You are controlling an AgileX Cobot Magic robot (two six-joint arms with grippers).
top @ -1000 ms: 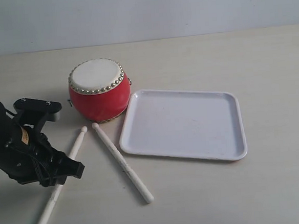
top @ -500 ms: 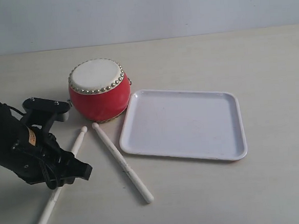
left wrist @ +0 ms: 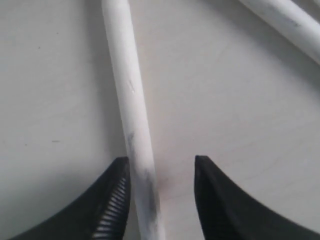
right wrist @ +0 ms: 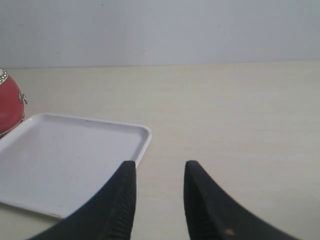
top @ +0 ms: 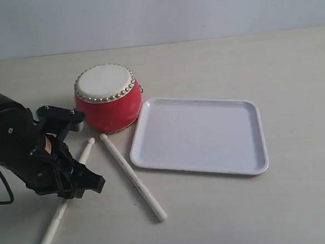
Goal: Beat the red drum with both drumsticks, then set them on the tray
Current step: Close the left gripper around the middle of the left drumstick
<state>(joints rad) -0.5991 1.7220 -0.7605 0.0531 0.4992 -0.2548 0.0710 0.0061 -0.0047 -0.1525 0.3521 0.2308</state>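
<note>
The red drum [top: 108, 106] with its cream studded top stands at the back left, beside the white tray [top: 202, 133]. Two pale drumsticks lie on the table in front of the drum. My left gripper [top: 84, 186] is low over the left drumstick [top: 51, 226]. Its jaws [left wrist: 160, 162] are open and straddle that drumstick [left wrist: 130, 90], which lies close against one finger. The other drumstick [top: 133, 177] lies free between the gripper and the tray, and shows in a corner as drumstick [left wrist: 285, 20]. My right gripper [right wrist: 159, 167] is open and empty, held high and well away from the tray [right wrist: 70, 155]. It does not show in the exterior view.
The pale tabletop [top: 292, 68] stretches bare to the right of the tray and behind it, up to a plain wall. The drum's red side [right wrist: 9, 107] shows at the edge of the right wrist view.
The left arm has shifted right and slightly down over the left drumstick. Drum, tray and both sticks have not moved.
</note>
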